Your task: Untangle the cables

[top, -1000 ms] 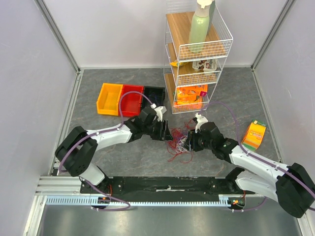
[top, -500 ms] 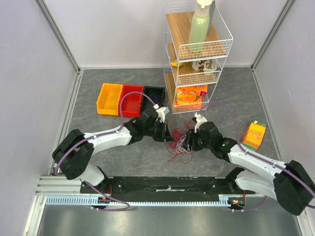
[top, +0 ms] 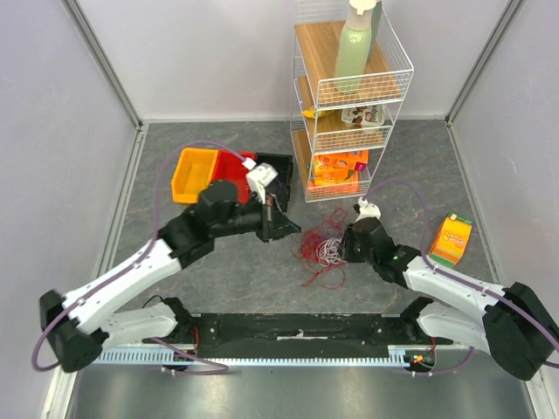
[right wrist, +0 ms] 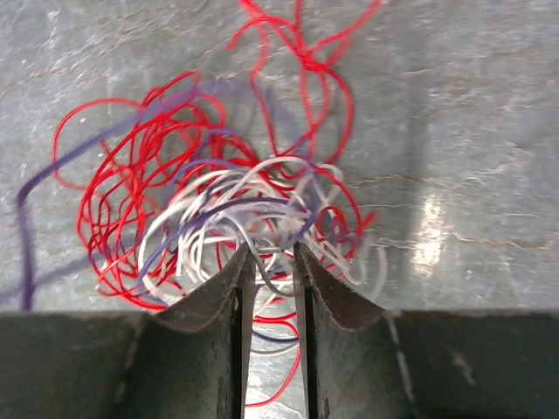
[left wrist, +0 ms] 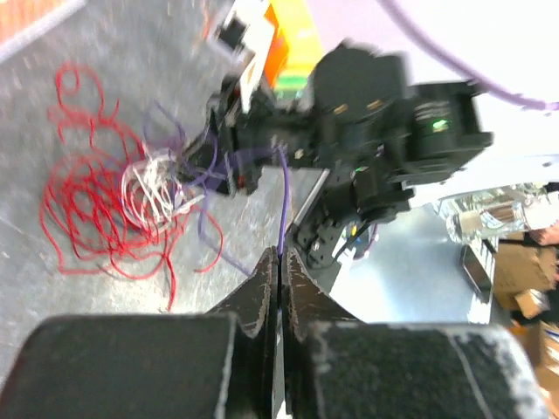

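Note:
The cables [top: 321,253] are a loose tangle of red, white and purple wires on the grey floor between my arms. My left gripper [top: 291,229] is raised to the left of the tangle. In the left wrist view it [left wrist: 279,253] is shut on a purple cable [left wrist: 281,196] that runs slack back to the tangle [left wrist: 113,209]. My right gripper [top: 339,249] sits at the right edge of the tangle. In the right wrist view its jaws [right wrist: 272,249] stand a narrow gap apart over the white loops [right wrist: 227,209], with strands crossing between the tips.
Yellow [top: 194,175], red [top: 234,170] and black [top: 278,164] bins stand behind the left arm. A white wire shelf [top: 345,113] with snacks and a green bottle [top: 355,48] stands behind the tangle. An orange carton [top: 452,238] lies at the right.
My left arm has lifted, pulling a purple cable out with it. The right gripper has stayed at the tangle.

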`<move>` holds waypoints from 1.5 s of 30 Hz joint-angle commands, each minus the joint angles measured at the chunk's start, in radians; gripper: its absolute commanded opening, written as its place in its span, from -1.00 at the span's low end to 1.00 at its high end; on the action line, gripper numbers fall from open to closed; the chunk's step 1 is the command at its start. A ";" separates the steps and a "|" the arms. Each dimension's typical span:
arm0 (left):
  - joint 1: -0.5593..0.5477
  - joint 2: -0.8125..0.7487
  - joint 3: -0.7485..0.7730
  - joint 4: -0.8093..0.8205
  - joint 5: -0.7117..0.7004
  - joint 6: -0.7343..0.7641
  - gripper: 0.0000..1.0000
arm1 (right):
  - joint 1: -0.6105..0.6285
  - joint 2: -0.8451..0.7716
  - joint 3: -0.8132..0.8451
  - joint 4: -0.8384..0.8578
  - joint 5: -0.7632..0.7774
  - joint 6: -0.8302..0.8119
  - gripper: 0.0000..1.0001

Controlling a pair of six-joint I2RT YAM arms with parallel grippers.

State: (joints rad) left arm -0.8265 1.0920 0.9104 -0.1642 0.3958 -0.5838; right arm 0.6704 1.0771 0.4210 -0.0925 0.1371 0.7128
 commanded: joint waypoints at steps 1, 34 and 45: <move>-0.002 -0.171 0.175 -0.176 -0.087 0.165 -0.96 | -0.006 -0.026 -0.001 -0.055 0.169 0.053 -0.40; 0.000 0.089 1.058 -0.471 -0.555 0.410 -0.97 | 0.006 -0.195 0.078 -0.127 -0.087 -0.196 0.57; 0.033 0.167 0.930 -0.310 -0.710 0.478 -0.97 | 0.006 -0.272 0.101 -0.207 -0.042 -0.199 0.57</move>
State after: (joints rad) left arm -0.8196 1.2488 1.8744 -0.5838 -0.2565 -0.1596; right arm 0.6708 0.8635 0.5076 -0.2802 0.0807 0.5186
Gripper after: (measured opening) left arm 0.028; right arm 0.786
